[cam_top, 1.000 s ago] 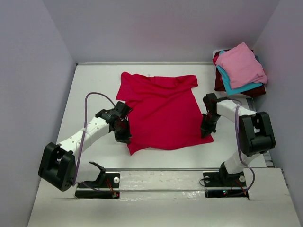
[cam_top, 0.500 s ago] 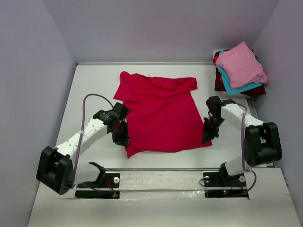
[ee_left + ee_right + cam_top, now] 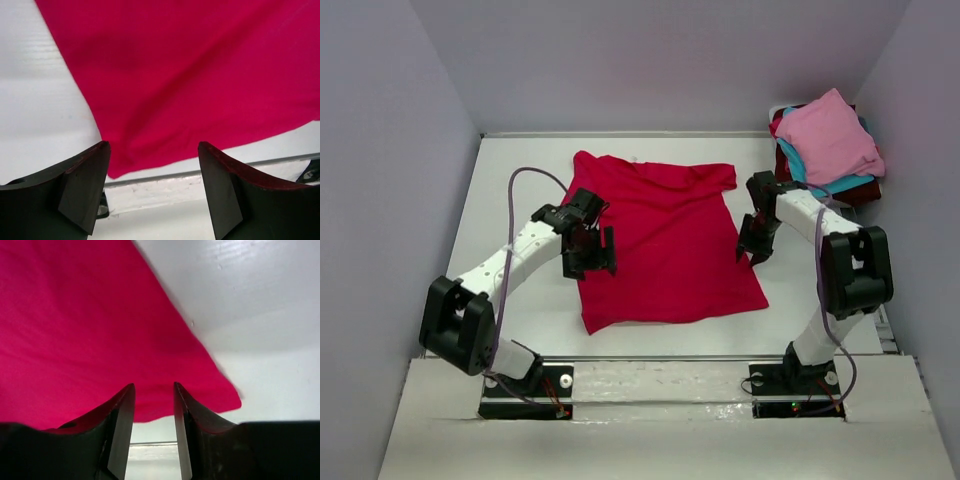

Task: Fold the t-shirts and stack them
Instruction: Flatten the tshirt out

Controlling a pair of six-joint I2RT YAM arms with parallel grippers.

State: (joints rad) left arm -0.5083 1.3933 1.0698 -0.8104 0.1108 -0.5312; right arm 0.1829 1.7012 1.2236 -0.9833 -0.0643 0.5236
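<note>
The bright crimson-red t-shirt point(image 3: 660, 235) lies spread flat on the white table point(image 3: 515, 185), collar toward the far side. My left gripper point(image 3: 590, 262) hovers over the shirt's left edge, jaws wide open and empty. In the left wrist view the red cloth point(image 3: 190, 75) fills the scene beyond the left gripper point(image 3: 154, 192). My right gripper point(image 3: 752, 250) is at the shirt's right edge, jaws partly open with nothing between them. The right wrist view shows the shirt's lower right corner point(image 3: 220, 395) past the right gripper point(image 3: 154, 427).
At the back right corner sits a stack of folded t-shirts: light pink point(image 3: 830, 135) on top, teal-blue point(image 3: 810, 185) under it, dark maroon point(image 3: 784, 172) at the bottom. Grey walls close in the table on three sides. The arm bases stand at the near edge.
Both grippers opened and let go of the red shirt's lower side edges, then rose and moved toward the far side. The shirt's hem settled flat near the front edge.
</note>
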